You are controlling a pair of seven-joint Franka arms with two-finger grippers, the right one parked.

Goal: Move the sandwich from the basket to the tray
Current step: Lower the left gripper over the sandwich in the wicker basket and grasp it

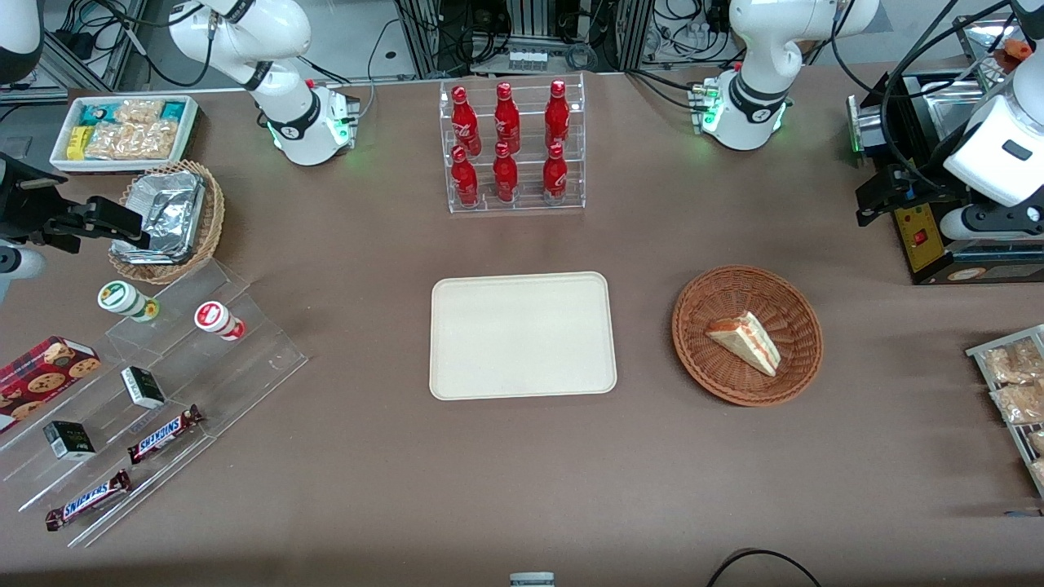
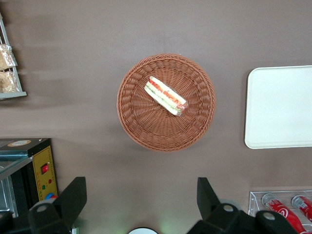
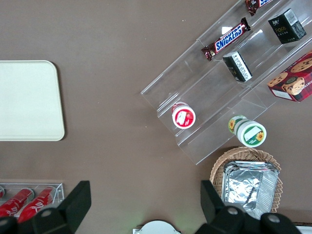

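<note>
Nothing done yet: sandwich (image 2: 166, 95) lies in the basket (image 2: 131, 122), tray (image 1: 522, 383) bare beside it, gripper (image 2: 141, 200) high above the table with fingers spread and holding nothing (approach, grasp, carry and set-down all appear still to come).

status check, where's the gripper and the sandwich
Gripper open, empty, high above the table, farther from the front camera than the basket. Sandwich in basket, untouched. Tray bare beside it; nothing between.
</note>
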